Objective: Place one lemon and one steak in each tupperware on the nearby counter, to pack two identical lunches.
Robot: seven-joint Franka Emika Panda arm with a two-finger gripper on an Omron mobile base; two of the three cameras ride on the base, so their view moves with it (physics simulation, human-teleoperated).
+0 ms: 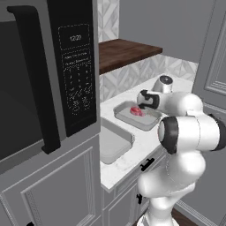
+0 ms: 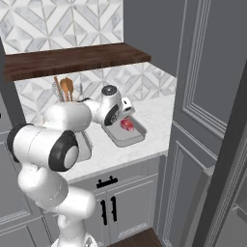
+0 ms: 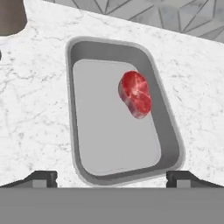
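White marbled desk [image 3: 35,113] carries a pale tupperware [image 3: 78,131], long axis running away from the wide-open, empty end effector [image 3: 111,178]; a red steak [image 3: 135,94] (lengthwise too) lies by its far side wall.

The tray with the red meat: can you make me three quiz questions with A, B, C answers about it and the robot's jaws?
1. Where does the steak lie?
A on the shelf
B in the tray
C on the floor

2. How many steaks are in that tray?
A one
B two
C three

3. How do the jaws of the gripper stand?
A shut on the steak
B shut on a lemon
C open, holding nothing

Answers: 1 B, the tray's rim surrounds it; 2 A, a single red piece; 3 C, fingertips wide apart above the tray.
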